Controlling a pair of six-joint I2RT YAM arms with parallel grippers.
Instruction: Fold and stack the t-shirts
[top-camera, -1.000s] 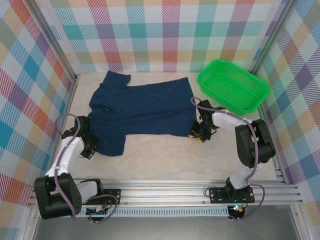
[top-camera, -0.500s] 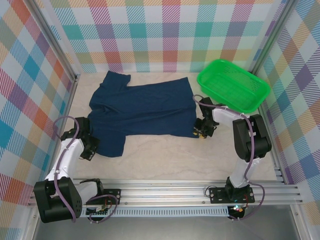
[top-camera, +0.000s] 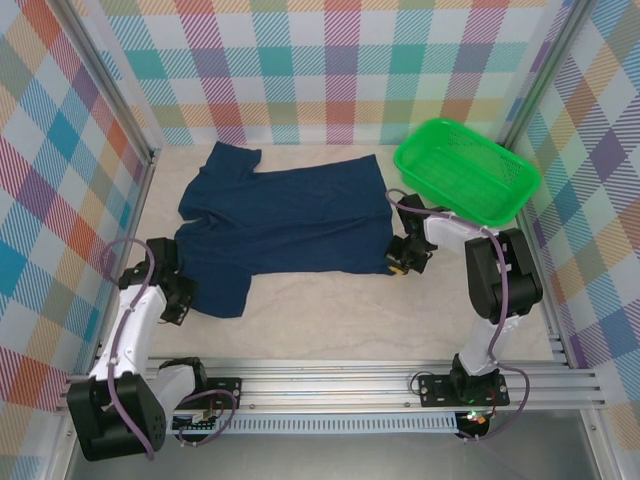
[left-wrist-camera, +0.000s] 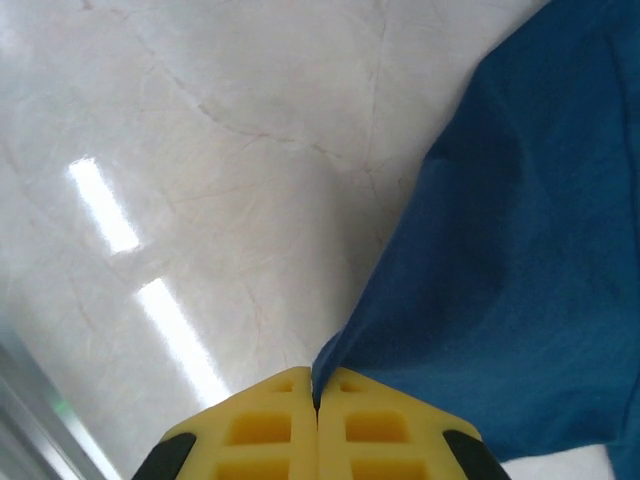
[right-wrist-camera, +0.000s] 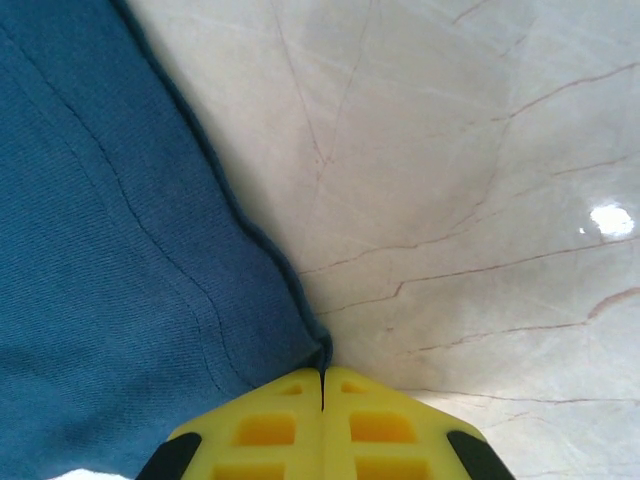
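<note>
T-shirt (top-camera: 280, 215) flat on table (top-camera: 330, 310), pinched at two corners

Checked walls (top-camera: 340, 70) close the top and both sides of the overhead frame. The pale veined table is bare across the lower middle. The navy t-shirt is spread left of centre, one sleeve toward the upper left, its body running right to mid-frame.

Green basket (top-camera: 467, 170) sits at upper right, near the cloth's right edge but apart from it. The right arm bends through the space below the basket.

Left gripper (top-camera: 178, 298) is at lower left of the overhead frame, on the shirt's lower-left flap. In the left wrist view its yellow pads (left-wrist-camera: 270, 430) are pressed together, with the cloth edge running into the seam between them. Blue cloth covers the right side of that view.

Right gripper (top-camera: 399, 262) is just right of centre, at the shirt's lower-right corner. In the right wrist view its pads (right-wrist-camera: 260, 430) are closed and the hem corner is caught between them. Cloth lies left, bare table right.
</note>
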